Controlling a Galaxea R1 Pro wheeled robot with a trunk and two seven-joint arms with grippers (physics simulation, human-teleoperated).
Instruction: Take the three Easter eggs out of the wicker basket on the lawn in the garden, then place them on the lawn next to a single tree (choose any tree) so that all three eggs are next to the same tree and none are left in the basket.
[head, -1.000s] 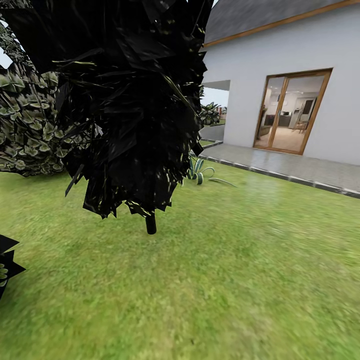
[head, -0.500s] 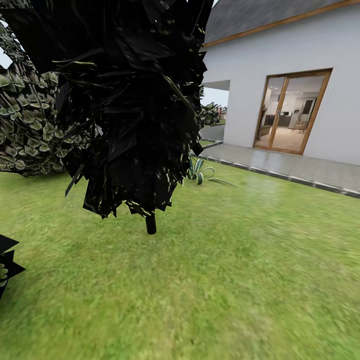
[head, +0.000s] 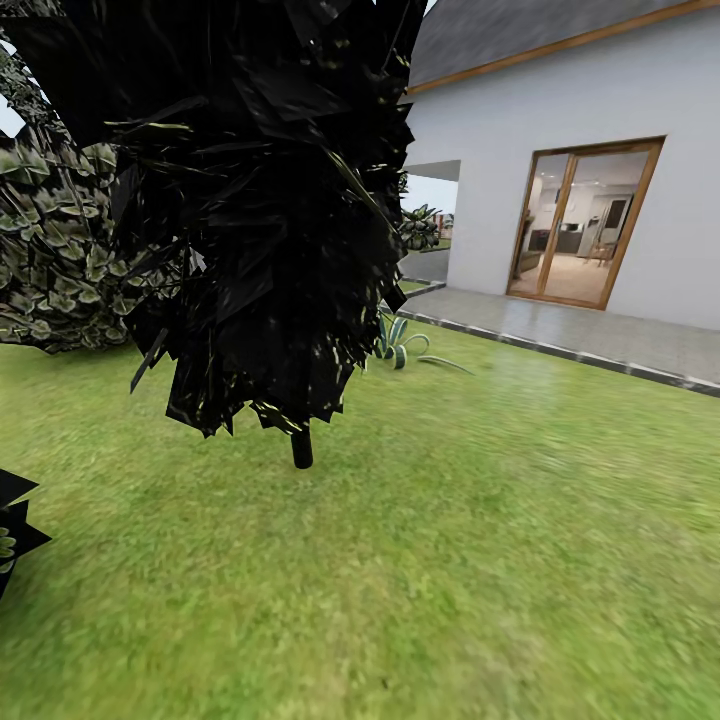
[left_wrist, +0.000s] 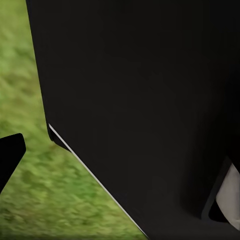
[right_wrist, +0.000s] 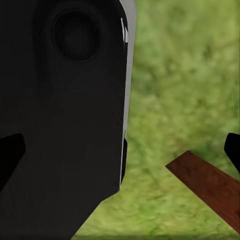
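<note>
1. At far left of the head view, a pale-leaved shrub (head: 55, 270) is filling the background, and a dark spiky plant (head: 12, 530) is poking in at the edge lower down.
2. Next to the right, a dark narrow tree (head: 260, 200) is dominating the view, its thin trunk (head: 301, 448) meeting the lawn (head: 450, 560). In my judgement it is suited to the task, as any tree may be chosen.
3. Further right, a striped-leaf plant (head: 398, 345) is sitting at the grass edge, then a paved strip (head: 560, 330), then the white house (head: 600, 90) with its wood-framed glass door (head: 585, 225).
4. The basket and the eggs are not appearing anywhere in these views, so their position cannot be stated.
5. In the left wrist view a dark robot body panel (left_wrist: 150, 100) is blocking most of the picture, with grass beside it; I cannot tell how the left jaws are standing or what they hold.
6. In the right wrist view another dark robot part (right_wrist: 65, 100) is standing over grass, with a reddish-brown plank (right_wrist: 210, 187) nearby; the right jaws' state cannot be told either.
7. Judgement: the robot is looking about the garden, with no egg handling in hand. The next move calls for turning or driving until the basket is coming into sight.
</note>
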